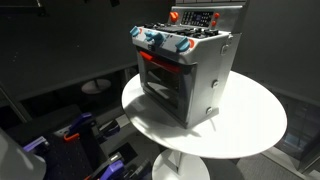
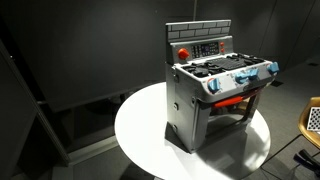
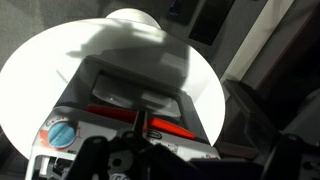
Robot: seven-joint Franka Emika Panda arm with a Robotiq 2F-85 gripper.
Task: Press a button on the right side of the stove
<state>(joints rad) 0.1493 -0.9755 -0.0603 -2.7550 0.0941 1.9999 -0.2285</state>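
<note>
Stove (image 1: 190, 72), toy-sized, stands upright on a round white table (image 1: 245, 128). In an exterior view it sits off the table's middle, toward the rim on the picture's right (image 2: 215, 95). Its long axis is vertical: a tall box, with the back control panel (image 2: 205, 46) rising above the cooktop like a low wall. In an exterior view the front, with its oven door, turns toward the lower left of the picture; in an exterior view from another place it turns toward the right, so the plain grey side wall (image 2: 183, 112) faces the camera. The body is silver-grey. A row of blue-and-red knobs (image 1: 160, 41) runs along the top front edge. The oven window (image 1: 160, 76) is dark. The cooktop is dark, with burner shapes. The back panel is light grey, with a round red button (image 2: 183, 52) at one end and small markings too fine to read. The wrist view looks down over the stove: one blue-and-red knob (image 3: 60, 133) shows at lower left, with a red strip beside it and the white table spread beyond. The gripper (image 3: 133, 158) shows only as a dark, blurred mass at the bottom edge, close above the stove; I cannot tell whether its jaws are apart or together. The room around is dim and dark-walled.
</note>
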